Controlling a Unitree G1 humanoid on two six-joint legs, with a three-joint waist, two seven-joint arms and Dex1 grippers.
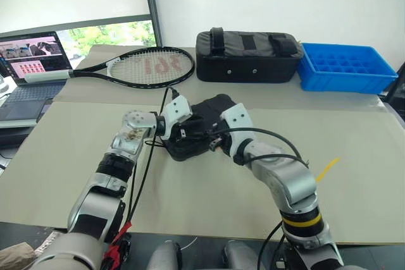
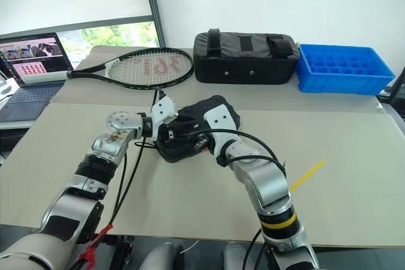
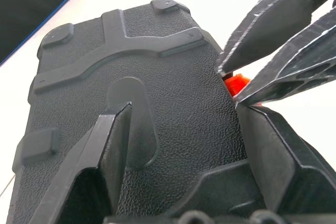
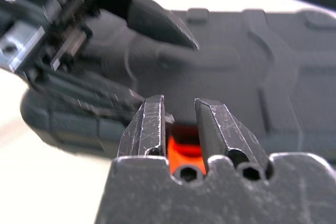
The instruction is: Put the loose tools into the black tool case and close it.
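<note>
Tabletop (image 1: 95, 156); closed black tool case (image 1: 212, 115); empty blue tray (image 1: 345, 67)

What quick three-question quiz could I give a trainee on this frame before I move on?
1. True or false: the black tool case lies open.
2. Which jaws straddle the orange latch: left gripper or right gripper?
3. What lies on the table beside the laptop?

Key: 1 false, its lid is down. 2 right gripper. 3 tennis racket.
</note>
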